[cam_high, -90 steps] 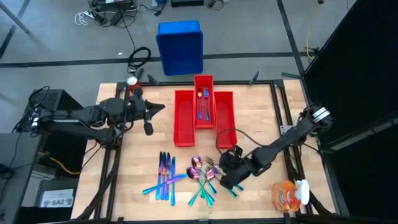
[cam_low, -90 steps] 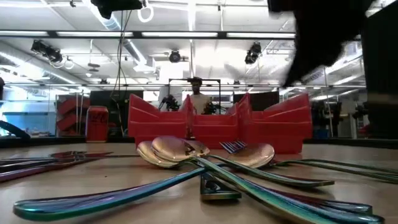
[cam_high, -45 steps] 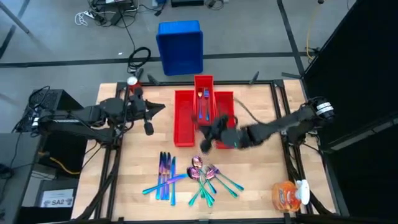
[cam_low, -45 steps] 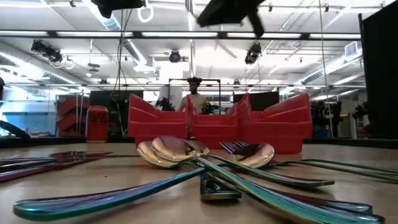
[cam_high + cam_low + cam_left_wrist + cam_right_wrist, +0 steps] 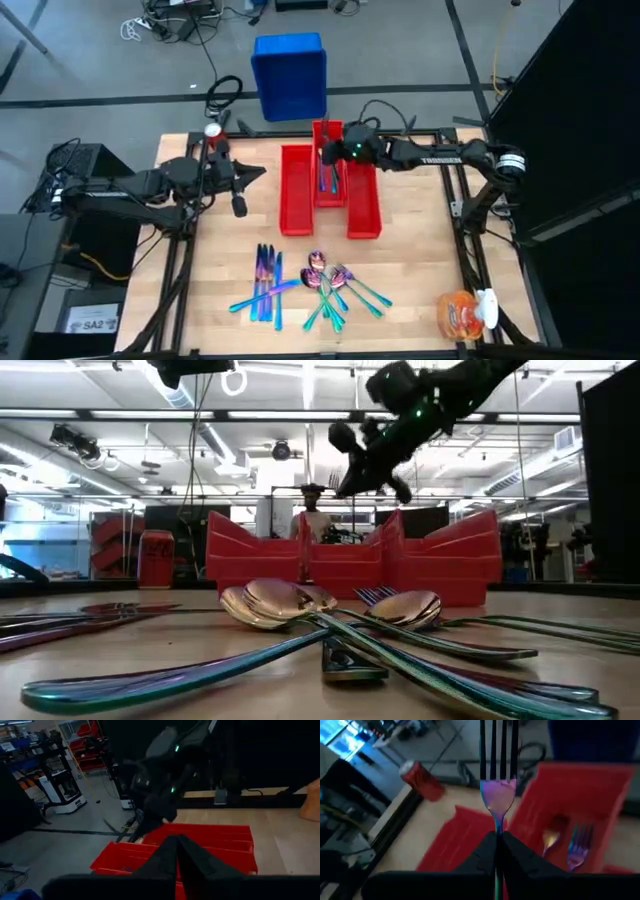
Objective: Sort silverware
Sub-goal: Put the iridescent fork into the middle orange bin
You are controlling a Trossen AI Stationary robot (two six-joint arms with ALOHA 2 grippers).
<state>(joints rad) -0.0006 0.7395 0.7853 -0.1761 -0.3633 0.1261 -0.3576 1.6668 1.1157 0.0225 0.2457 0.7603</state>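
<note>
The right gripper (image 5: 496,840), clamped on a fork (image 5: 497,795), has swung from beside the red bins (image 5: 298,190) to above the middle one; two forks (image 5: 577,847) lie inside. Left gripper (image 5: 258,175) waits closed left of them.

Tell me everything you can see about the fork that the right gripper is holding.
The fork is slim iridescent metal, pink and purple at the neck, with long tines pointing away from the wrist. The right gripper is shut on its handle, so most of the handle is hidden. It hangs in the air above the middle red bin, touching nothing else. Two forks already lie in that bin.
</note>
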